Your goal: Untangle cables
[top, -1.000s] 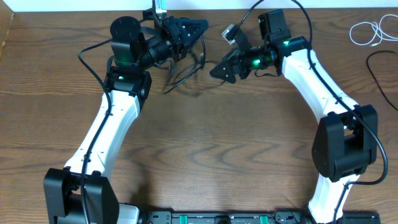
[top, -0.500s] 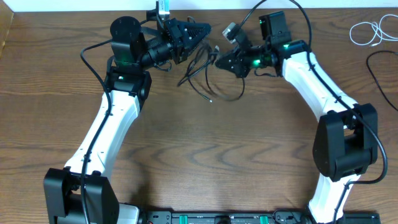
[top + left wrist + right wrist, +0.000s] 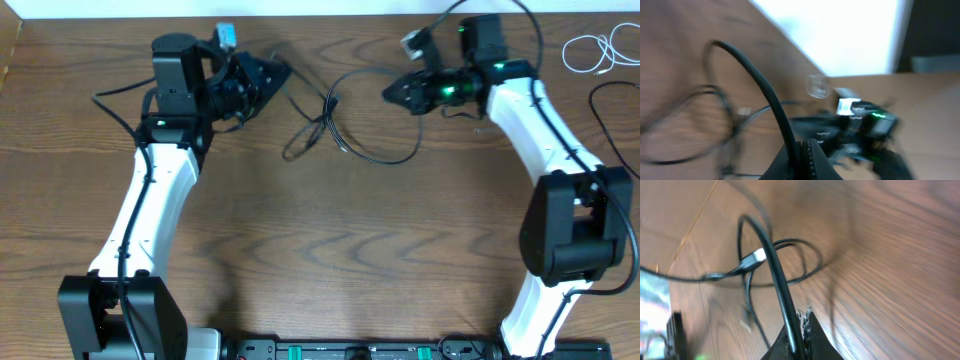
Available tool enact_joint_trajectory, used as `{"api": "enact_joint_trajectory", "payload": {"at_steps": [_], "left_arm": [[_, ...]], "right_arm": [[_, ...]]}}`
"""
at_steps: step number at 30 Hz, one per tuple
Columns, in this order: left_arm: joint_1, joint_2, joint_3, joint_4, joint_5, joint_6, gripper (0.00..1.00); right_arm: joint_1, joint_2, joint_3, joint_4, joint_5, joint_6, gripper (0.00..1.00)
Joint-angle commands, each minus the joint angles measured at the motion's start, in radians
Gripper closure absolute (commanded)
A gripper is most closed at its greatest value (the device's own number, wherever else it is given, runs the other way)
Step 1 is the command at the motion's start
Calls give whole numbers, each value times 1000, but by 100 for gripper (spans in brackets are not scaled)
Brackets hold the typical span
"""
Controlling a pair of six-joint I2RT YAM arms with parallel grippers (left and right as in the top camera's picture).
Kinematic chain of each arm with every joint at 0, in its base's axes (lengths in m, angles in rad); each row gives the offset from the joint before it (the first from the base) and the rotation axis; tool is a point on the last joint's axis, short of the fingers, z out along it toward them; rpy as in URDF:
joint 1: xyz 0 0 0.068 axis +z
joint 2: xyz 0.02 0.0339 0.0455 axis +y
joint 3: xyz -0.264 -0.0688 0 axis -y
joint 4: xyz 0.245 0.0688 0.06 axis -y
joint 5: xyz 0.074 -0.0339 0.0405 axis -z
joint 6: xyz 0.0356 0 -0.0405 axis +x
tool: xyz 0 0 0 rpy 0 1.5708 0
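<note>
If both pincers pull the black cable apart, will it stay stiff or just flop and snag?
Probably floppy: the black cable curves in loose loops between the left pincer and the right pincer. Likely light, since it looks thin. Its loops cross near the plug, so they may snag rather than slide free.

Overhead looks straight down on the whole worktop (image 3: 330,250); both wrist views look from well above the table, facing each other across the black cables (image 3: 327,112).
</note>
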Motion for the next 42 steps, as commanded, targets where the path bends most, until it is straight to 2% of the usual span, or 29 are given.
{"api": "enact_joint_trajectory", "payload": {"at_steps": [1, 7, 10, 14, 18, 20, 28, 32, 35, 40, 41, 42], "left_arm": [[21, -12, 13, -97, -119, 256, 92], [35, -12, 13, -188, -125, 397, 92], [35, -12, 13, -224, -168, 425, 92], [35, -12, 13, -246, -266, 445, 93], [35, -12, 13, -236, -404, 454, 92], [35, -12, 13, -222, -457, 499, 93], [34, -24, 13, -129, -467, 711, 93], [30, -52, 14, -128, -451, 736, 92], [16, -55, 14, -207, -388, 735, 93], [-27, -45, 7, -473, -375, 735, 93], [-35, -42, 3, -506, -376, 736, 87], [-44, -40, 2, -543, -376, 736, 73]], "right_arm": [[-82, -80, -6, -3, 78, 174, 99], [-158, -166, -6, -48, 364, 315, 99], [-190, -207, -6, -98, 521, 360, 99], [-219, -231, -6, -201, 750, 408, 99], [-224, -225, -6, -281, 901, 436, 99], [-226, -225, -6, -304, 951, 445, 99], [-214, -214, -6, -315, 901, 417, 99], [-214, -204, -6, -314, 810, 338, 99], [-214, -203, -6, -315, 750, 307, 99], [-210, -203, -6, -346, 702, 271, 99], [-208, -202, -6, -356, 695, 262, 99], [-206, -202, -6, -365, 692, 256, 99]]}}
